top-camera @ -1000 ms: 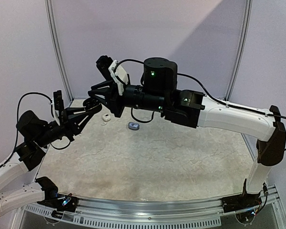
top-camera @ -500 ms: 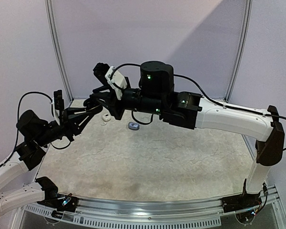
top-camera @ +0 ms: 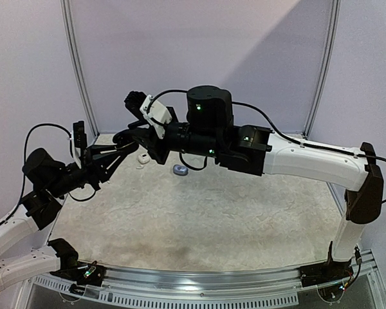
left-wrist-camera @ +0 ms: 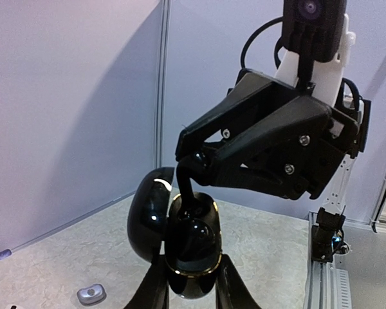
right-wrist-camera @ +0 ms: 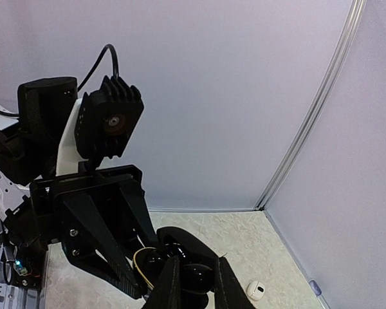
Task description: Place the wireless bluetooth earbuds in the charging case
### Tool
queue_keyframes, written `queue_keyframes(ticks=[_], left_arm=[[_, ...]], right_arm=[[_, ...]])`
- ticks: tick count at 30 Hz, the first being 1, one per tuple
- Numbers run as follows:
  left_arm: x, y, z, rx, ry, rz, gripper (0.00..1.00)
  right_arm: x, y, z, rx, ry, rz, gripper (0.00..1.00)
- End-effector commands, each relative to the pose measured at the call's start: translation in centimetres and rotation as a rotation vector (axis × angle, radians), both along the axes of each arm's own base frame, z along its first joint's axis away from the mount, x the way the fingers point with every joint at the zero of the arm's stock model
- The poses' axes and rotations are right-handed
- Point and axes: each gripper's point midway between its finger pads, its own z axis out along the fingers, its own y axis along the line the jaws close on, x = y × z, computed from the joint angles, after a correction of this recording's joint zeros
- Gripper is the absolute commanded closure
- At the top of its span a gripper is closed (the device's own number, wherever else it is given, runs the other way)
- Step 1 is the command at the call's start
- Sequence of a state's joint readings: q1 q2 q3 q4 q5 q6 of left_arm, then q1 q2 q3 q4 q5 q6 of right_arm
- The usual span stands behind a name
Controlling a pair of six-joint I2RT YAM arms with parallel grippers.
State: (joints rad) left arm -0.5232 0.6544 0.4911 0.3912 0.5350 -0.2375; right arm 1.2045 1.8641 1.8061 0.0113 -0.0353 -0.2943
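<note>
Both arms reach up and meet above the table's (top-camera: 212,219) far left corner. The left claw (left-wrist-camera: 192,273) clamps an open black case (left-wrist-camera: 193,248) upright. The right claw (left-wrist-camera: 196,161), angled down from above, pinches a black bud (left-wrist-camera: 184,185) at its mouth.

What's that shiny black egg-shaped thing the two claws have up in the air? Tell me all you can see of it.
It is a glossy black egg-shaped case, plastic by its look, with a thin gold-coloured band edging its open half. Its rounded lid is swung open to one side. It hangs in the air above the cream table, clamped low by the left gripper. The right gripper comes in from above with its tips at the open mouth, pinching a black bud.
</note>
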Motion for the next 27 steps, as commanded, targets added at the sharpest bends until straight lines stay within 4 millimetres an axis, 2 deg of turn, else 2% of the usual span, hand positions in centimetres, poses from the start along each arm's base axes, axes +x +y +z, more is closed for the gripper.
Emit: queue_keyframes(ticks=[1,6,14,20,27], left_arm=[[-0.7,0.0,1.7,-0.027,-0.051,-0.021,1.0],[-0.6,0.2,2.1,-0.045,-0.043,-0.017,1.0],[-0.4,0.3,2.3,-0.06,-0.033,-0.005,1.0],[-0.3,0.4,2.3,-0.061,-0.036,0.001,1.0],[-0.3,0.4,2.4,-0.061,-0.04,0.002,1.0]], right_arm=[[1.0,0.1,-2.2,-0.064,-0.008,-0.063,1.0],[0.7,0.4,-2.7,-0.081,-0.028,-0.041,1.0],[0.3,0.9,-4.6,-0.148,-0.028,-0.002,1.0],[0.2,1.1,-5.2,-0.161,-0.022,0.0,0.89],[0.1,1.3,-5.7,-0.173,-0.023,-0.004,0.86]])
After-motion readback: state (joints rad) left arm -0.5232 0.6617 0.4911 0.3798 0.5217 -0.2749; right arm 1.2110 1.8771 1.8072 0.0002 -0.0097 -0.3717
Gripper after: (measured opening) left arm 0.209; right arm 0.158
